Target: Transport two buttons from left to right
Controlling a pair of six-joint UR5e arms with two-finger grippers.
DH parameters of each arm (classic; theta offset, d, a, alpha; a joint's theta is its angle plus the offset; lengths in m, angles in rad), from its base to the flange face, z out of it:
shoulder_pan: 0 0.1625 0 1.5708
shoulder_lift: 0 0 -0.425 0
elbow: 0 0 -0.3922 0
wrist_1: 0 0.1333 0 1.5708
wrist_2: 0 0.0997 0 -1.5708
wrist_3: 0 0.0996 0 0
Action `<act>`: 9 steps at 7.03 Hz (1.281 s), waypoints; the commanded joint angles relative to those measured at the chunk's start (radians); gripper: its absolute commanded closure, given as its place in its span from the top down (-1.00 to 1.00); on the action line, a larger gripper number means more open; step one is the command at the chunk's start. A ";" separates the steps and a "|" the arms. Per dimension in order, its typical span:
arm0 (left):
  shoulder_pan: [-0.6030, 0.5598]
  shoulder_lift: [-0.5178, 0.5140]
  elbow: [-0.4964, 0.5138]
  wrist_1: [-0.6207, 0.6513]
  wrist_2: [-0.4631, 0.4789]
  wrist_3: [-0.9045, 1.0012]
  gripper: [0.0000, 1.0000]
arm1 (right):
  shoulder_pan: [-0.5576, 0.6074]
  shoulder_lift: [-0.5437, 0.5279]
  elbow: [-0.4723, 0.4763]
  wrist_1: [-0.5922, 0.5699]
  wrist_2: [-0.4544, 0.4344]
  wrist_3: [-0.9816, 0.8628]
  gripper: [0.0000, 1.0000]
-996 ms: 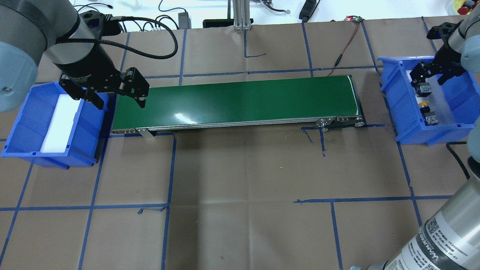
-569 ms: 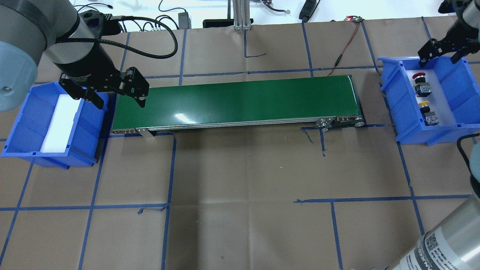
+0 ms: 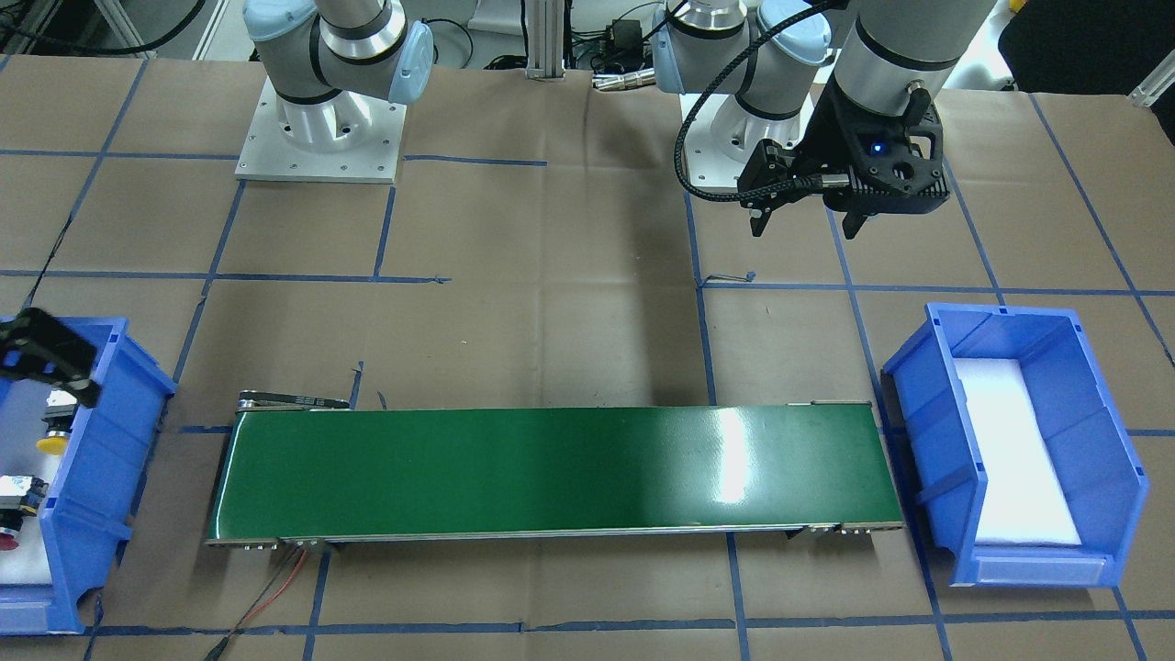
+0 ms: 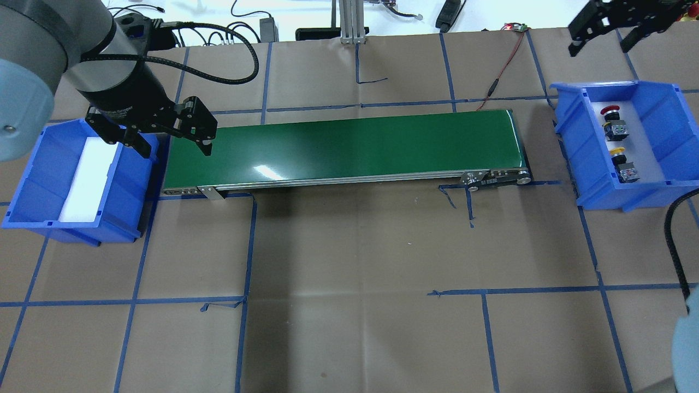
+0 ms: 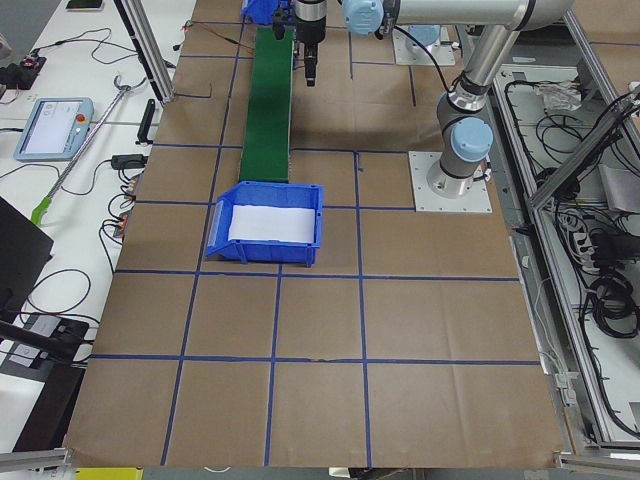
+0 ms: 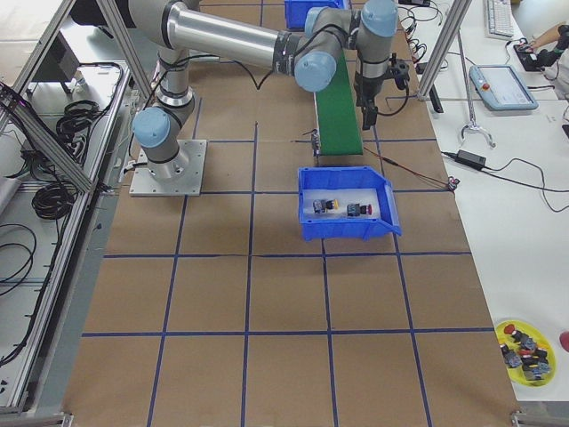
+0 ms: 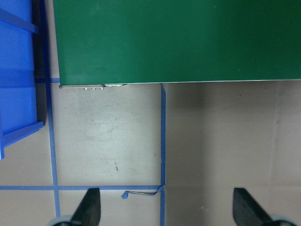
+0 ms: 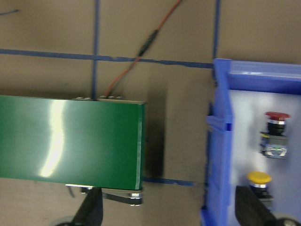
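Observation:
Two buttons lie in the right blue bin [image 4: 568,136] on a white pad. The red button [image 4: 610,111] is at the far end and the yellow button [image 4: 617,151] is nearer. The right wrist view also shows the red button [image 8: 276,115] and the yellow button [image 8: 259,177]. My right gripper [image 4: 599,46] hangs open and empty, high above the gap between the conveyor and the right bin. My left gripper [image 4: 175,148] is open and empty over the brown paper on the near side of the green conveyor's left end, beside the left blue bin [image 4: 33,164].
The left bin holds only a white foam pad [image 4: 87,180]. A red and black wire [image 4: 499,76] runs from the conveyor's right end to the far table edge. Brown paper with blue tape lines covers the table [image 4: 355,262].
My right gripper has lifted out of the right bin and moved toward the conveyor, and the red button now shows uncovered in the bin. The left arm has not moved.

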 commanded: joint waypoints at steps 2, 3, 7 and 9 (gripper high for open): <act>0.000 -0.003 0.002 0.000 0.000 0.000 1.00 | 0.176 -0.221 0.229 0.019 -0.015 0.314 1.00; 0.000 0.000 0.000 0.000 0.000 0.000 1.00 | 0.207 -0.275 0.308 -0.068 -0.021 0.316 1.00; 0.000 -0.003 0.003 0.000 0.000 0.000 1.00 | 0.300 -0.282 0.316 -0.079 -0.130 0.406 1.00; 0.000 0.000 0.003 0.000 0.000 0.001 1.00 | 0.300 -0.275 0.310 -0.079 -0.129 0.397 1.00</act>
